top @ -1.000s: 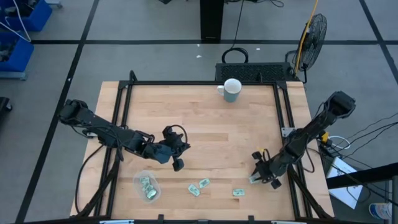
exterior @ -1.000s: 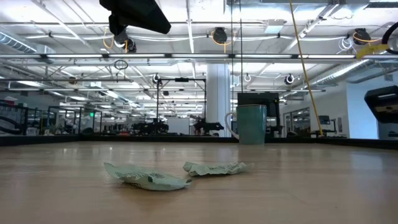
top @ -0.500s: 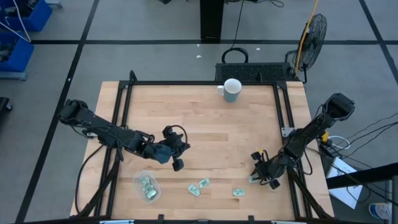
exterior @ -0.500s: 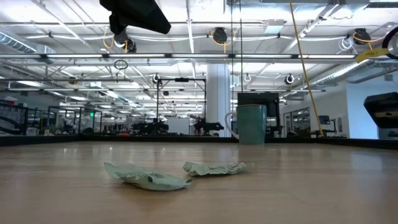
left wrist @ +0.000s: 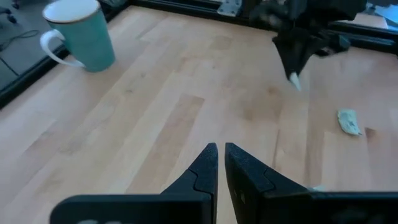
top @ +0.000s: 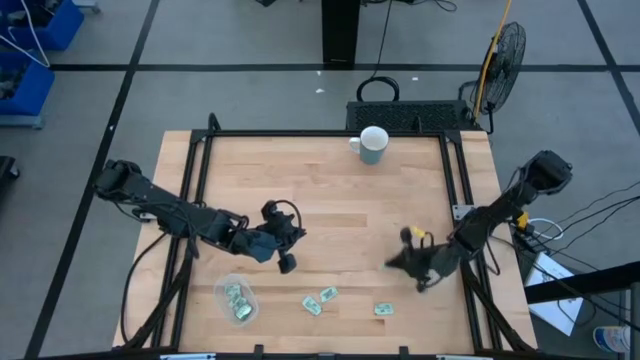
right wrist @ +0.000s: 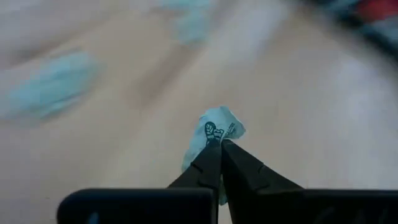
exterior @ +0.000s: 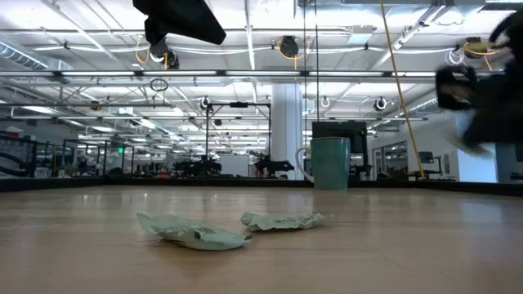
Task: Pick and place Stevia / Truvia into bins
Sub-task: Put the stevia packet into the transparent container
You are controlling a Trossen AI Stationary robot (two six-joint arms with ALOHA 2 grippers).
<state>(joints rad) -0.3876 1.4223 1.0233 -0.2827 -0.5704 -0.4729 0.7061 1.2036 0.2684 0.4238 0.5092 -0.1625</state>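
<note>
Stevia packet (right wrist: 214, 134) is pinched at the tip of the right pincer (right wrist: 221, 149), fingers closed tight on it, crumpled pale green paper sticking up past the tips. In the high view that right pincer (top: 400, 262) sits toward 4 o'clock on the wooden table (top: 330, 190), off the surface as far as I can tell, and it's blurred.

Three more packets lie loose on the table near 6 o'clock: two close together (top: 318, 301) and one a bit further toward 5 o'clock (top: 383, 310). The low view shows two of them (exterior: 196, 235) as crumpled little wads.

Clear bin (top: 237, 298) sits around 7 o'clock with a couple of packets (top: 238, 302) already inside.

Left pincer (top: 287, 264) hangs near the middle of the table, just up and to the side of the bin. Its fingers (left wrist: 208, 165) are nearly together with a thin gap, nothing held between them.

Teal mug (top: 372, 144) is way back at 12 o'clock, well apart from everything else.
</note>
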